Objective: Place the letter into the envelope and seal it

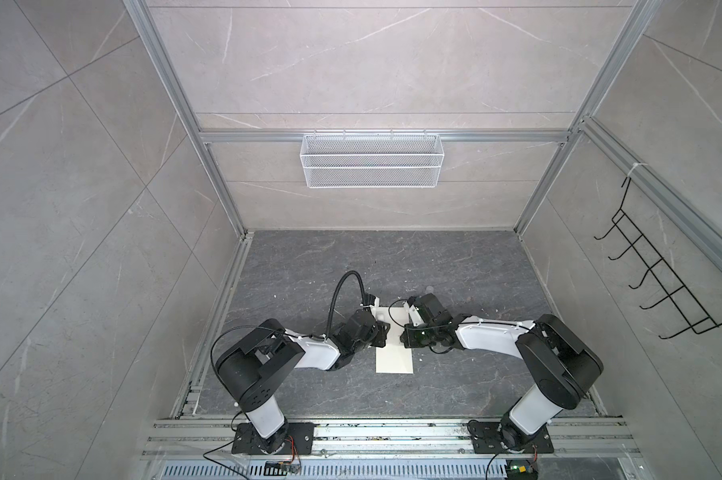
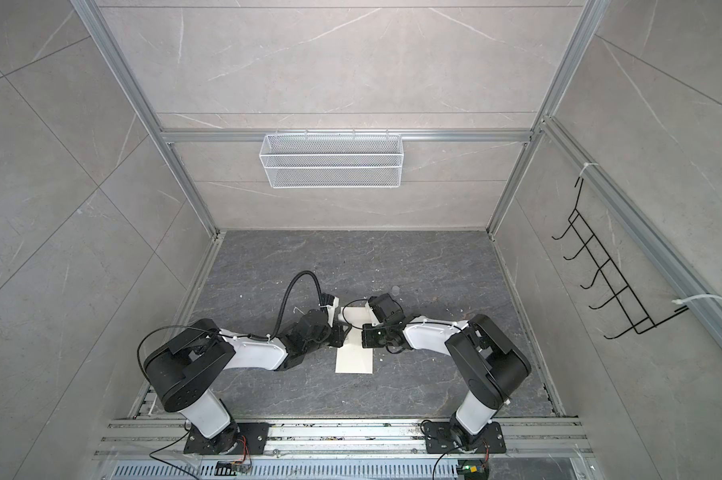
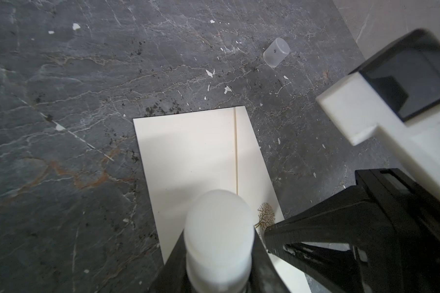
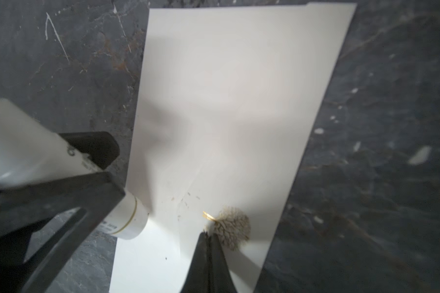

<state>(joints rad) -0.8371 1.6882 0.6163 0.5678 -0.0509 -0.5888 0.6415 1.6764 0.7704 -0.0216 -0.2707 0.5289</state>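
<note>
Here, L pincer (image 3: 217,258) grips tube (image 3: 219,218).

The cream envelope (image 1: 394,360) lies flat on the dark bench (image 1: 309,270); the left gripper (image 1: 381,335) and right gripper (image 1: 406,335) face each other over its middle. A mesh basket (image 1: 372,156) hangs behind.

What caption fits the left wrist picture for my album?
Left gripper holds a white tube over the cream envelope; the shut right gripper rests beside its tree emblem.
</note>
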